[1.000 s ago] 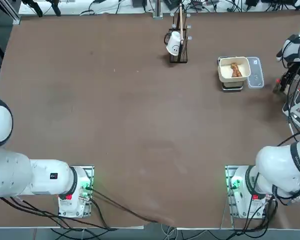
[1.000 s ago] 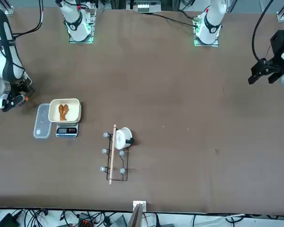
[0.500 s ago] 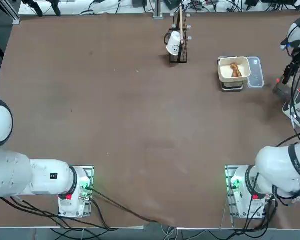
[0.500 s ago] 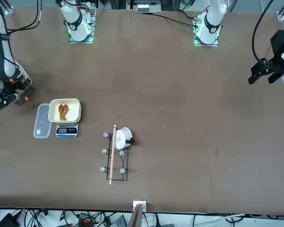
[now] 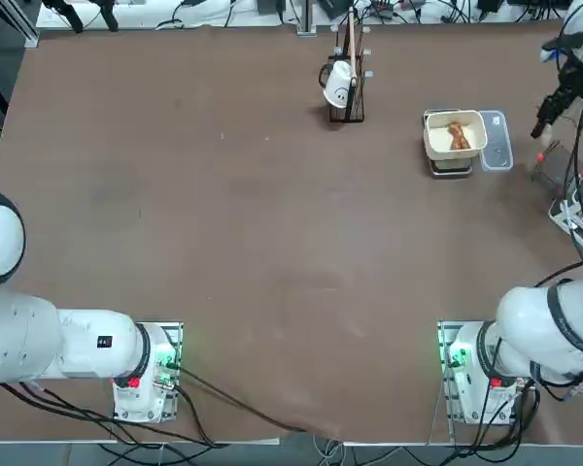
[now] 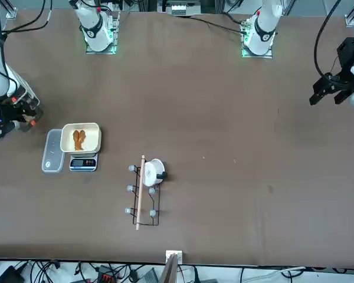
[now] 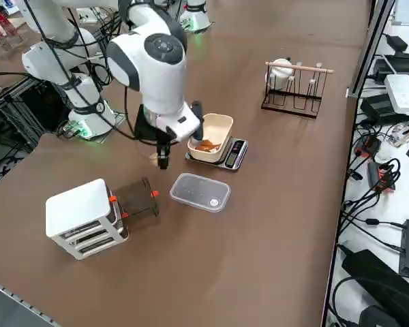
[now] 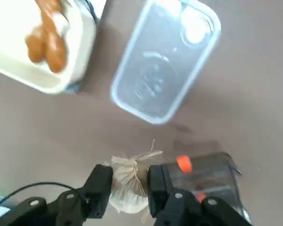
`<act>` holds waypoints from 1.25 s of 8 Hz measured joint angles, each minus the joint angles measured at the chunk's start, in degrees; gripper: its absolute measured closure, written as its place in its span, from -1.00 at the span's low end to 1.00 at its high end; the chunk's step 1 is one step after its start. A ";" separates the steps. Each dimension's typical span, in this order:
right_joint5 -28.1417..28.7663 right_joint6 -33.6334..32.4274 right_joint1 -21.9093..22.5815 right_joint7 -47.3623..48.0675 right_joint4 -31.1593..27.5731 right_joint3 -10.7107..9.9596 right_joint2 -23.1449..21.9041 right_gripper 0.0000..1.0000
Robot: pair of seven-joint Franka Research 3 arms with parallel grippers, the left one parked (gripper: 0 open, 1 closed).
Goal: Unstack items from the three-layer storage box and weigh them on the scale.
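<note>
In the top view, the right gripper [image 5: 541,124] hangs near the table's [image 5: 272,214] right edge, just beyond the translucent lid [image 5: 496,141] from the cream tub [image 5: 455,134] that sits on the scale [image 5: 451,167]. A corner of the three-layer storage box [image 5: 575,216] shows at the frame edge, nearer the arm's base than the gripper. The table's middle and left lie open, with only a black wire rack [image 5: 348,83] bearing a white cup [image 5: 338,85] far to the gripper's left.

In the front view, the gripper [image 6: 25,115] sits at the table's side edge, near the lid [image 6: 52,151] and the tub [image 6: 81,138], which holds brown items [image 6: 78,140].

In the right side view, the arm bends beside the scale [image 7: 230,153], its wrist pointing down, with the gripper [image 7: 163,161] above bare table between the tub [image 7: 210,138], the lid [image 7: 200,191] and the white storage box [image 7: 82,216]. A dark clear drawer [image 7: 138,197] with red details stands just beside the box.

In the right wrist view, the gripper [image 8: 127,181] is closed partway on a pale, wrinkled bun-like item [image 8: 127,186], held off the table. The drawer [image 8: 210,167] lies just beside the fingers [image 8: 100,186], the lid [image 8: 165,56] and tub [image 8: 42,44] further ahead.
</note>
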 joint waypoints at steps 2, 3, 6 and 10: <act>4.12 -0.02 3.72 10.08 0.11 0.19 0.33 0.08; 7.10 0.10 5.97 16.30 0.23 0.24 0.68 0.08; 9.76 4.80 12.18 31.28 0.43 0.38 4.49 0.01; 9.79 6.22 13.36 33.56 0.76 0.09 6.50 -0.96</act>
